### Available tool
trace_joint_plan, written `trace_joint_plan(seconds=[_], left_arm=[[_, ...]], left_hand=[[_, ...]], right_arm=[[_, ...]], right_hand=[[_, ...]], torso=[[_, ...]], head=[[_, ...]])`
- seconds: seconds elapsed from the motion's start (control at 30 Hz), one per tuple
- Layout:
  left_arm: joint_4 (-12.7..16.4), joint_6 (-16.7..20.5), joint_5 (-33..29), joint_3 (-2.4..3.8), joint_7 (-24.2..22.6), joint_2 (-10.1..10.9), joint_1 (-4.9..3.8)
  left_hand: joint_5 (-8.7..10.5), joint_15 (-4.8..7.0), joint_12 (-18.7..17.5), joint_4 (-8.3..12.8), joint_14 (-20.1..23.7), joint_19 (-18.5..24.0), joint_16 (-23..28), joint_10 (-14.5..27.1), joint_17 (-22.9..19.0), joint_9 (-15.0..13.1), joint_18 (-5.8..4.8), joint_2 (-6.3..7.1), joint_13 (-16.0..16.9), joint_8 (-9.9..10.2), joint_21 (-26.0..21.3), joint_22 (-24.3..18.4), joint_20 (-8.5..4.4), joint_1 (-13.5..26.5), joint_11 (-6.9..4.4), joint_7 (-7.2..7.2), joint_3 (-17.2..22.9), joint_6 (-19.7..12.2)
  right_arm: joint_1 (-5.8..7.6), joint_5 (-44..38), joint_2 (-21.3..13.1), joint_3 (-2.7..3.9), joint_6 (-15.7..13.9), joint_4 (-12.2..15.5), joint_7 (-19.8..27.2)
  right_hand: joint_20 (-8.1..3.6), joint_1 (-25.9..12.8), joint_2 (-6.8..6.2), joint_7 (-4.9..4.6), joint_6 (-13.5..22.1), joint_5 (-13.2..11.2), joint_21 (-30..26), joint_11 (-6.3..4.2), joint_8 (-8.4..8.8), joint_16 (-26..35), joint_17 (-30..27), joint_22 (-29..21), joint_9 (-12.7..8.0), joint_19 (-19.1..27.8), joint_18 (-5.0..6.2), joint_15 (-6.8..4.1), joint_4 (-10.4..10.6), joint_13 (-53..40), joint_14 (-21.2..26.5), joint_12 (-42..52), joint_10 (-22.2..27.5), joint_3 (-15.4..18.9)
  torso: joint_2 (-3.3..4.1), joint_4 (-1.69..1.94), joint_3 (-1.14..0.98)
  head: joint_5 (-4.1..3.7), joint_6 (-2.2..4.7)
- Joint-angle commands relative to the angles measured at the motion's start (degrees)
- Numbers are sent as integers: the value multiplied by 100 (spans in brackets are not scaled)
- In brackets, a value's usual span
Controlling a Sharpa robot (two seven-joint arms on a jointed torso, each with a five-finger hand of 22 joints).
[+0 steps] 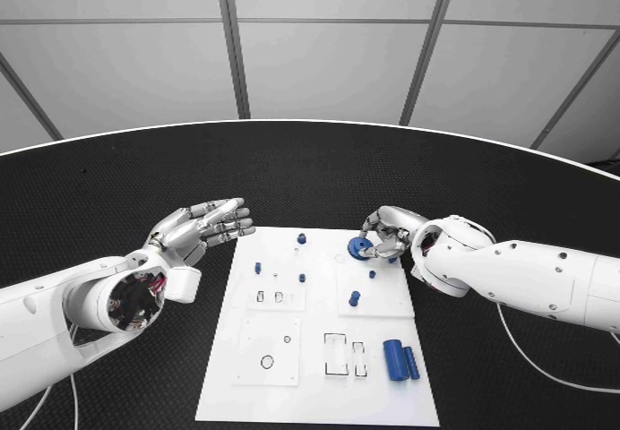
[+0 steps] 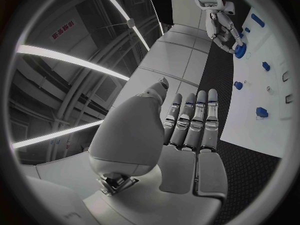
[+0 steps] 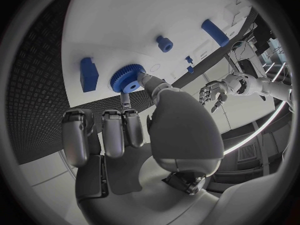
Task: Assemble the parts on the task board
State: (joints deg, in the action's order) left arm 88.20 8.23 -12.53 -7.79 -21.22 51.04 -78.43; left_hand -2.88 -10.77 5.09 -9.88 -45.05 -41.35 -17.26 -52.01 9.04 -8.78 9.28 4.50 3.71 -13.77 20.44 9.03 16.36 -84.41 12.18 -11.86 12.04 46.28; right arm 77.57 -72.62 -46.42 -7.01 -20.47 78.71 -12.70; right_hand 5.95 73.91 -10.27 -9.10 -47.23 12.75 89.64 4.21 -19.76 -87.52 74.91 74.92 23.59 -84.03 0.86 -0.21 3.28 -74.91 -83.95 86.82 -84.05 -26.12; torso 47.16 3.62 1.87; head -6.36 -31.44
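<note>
Right hand (image 1: 388, 235) pinches a blue gear (image 1: 360, 249) at the task board's (image 1: 316, 394) one o'clock corner. Left hand (image 1: 203, 227), fingers extended and apart, holds nothing at the board's ten o'clock, above the table (image 1: 129, 179).
</note>
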Motion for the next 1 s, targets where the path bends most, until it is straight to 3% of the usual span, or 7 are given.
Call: trace_joint_plan(seconds=[0.03, 0.17, 0.37, 0.53, 0.8, 1.0], left_arm=[[1, 0, 0, 0, 1, 1, 0], [4, -1, 0, 0, 1, 3, 0], [2, -1, 0, 0, 1, 5, 0], [-20, -9, 0, 0, 3, -1, 0], [-89, -28, 0, 0, 13, -47, 0], [-130, -57, 0, 0, 1, -79, 0]], left_hand=[[-25, 10, -7, 16, 32, 43, 30, 5, -10, 5, 23, 15, -4, 29, 2, -5, 16, 51, 26, -312, 8, -27], [-25, 10, -7, 16, 32, 43, 30, 5, -10, 5, 23, 15, -4, 29, 2, -5, 16, 51, 26, -312, 8, -27], [-25, 10, -7, 16, 32, 43, 30, 5, -10, 5, 23, 15, -4, 29, 2, -5, 16, 51, 26, -312, 8, -27], [-25, 10, -7, 16, 32, 43, 30, 5, -10, 5, 23, 15, -4, 29, 2, -5, 16, 51, 26, -312, 8, -27], [-27, 8, -20, 30, 31, 51, 40, 3, -11, 8, 22, 1, -4, 35, 1, -9, 16, 47, 27, -312, 32, -25], [-25, 8, -26, 39, 31, 54, 45, 2, -12, 9, 22, -4, -3, 38, 2, -11, 15, 43, 26, -312, 45, -25]], right_arm=[[-6, -40, 6, 0, -3, -1, -11], [-20, -289, 8, 0, -43, 11, -45], [-29, -401, -1, 0, -147, 49, -47], [-31, -509, -79, 2, -315, 272, -53], [-2, -1021, -163, 14, -435, 760, -224], [36, -1454, 41, 23, -540, 896, -291]], right_hand=[[-14, 65, 11, 24, -149, -11, 36, -19, -59, -24, 851, 1508, 1, -597, -86, -7, -49, -1256, -477, 56, -376, -130], [-68, 60, 68, 106, -403, -36, 36, -89, -134, -31, 866, 1508, 21, -597, -86, -70, -132, -1333, -479, 136, -445, -335], [-106, 39, 129, 154, -517, -27, 36, -134, -148, -32, 869, 1508, 37, -597, -86, -109, -175, -1399, -480, 204, -503, -464], [-136, -19, 133, 178, -564, 118, 36, -160, -135, -36, 877, 1508, 47, -597, -86, -134, -216, -1421, -482, 227, -522, -554], [-144, -78, 110, 186, -592, 145, 36, -166, -131, -36, 876, 1508, 54, -597, -86, -141, -221, -1472, -482, 279, -565, -564], [-147, -99, 102, 189, -602, 146, 36, -168, -130, -40, 889, 1508, 56, -597, -86, -144, -219, -1487, -484, 295, -577, -565]], torso=[[1, -1, 2], [3, 0, 2], [-6, -2, -2], [-17, -13, -9], [-53, -26, 11], [-65, -2, 25]], head=[[9, -4], [11, -11], [18, -10], [28, -2], [14, 36], [37, 52]])
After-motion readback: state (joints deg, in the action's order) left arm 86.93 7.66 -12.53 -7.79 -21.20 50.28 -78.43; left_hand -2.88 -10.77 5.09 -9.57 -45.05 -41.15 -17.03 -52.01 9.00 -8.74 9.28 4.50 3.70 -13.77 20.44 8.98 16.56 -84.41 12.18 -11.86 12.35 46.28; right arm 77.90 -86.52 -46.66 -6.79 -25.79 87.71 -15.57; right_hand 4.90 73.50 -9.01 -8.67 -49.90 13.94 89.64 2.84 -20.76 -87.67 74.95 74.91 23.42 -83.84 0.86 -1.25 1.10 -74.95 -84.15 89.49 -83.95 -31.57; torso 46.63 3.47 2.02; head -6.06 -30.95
